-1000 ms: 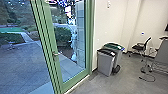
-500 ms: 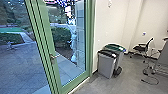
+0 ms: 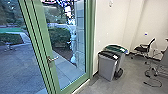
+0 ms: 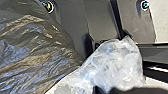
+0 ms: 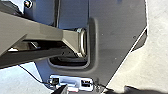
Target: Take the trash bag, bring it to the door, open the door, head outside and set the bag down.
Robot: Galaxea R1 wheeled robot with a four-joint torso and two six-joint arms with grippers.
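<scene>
Head view, green-framed glass door is standing left of two lidded bins, left gripper is clamping pale plastic of trash bag beside robot's body, right gripper's fingers are sitting apart.

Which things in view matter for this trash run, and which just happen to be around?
For the job:
- dark trash bag
- pale bunched plastic against it, probably part of the load
- green-framed glass door
- door handle
- paving outside

Just around:
- black-lidded bin
- green-lidded bin
- office chair
</scene>
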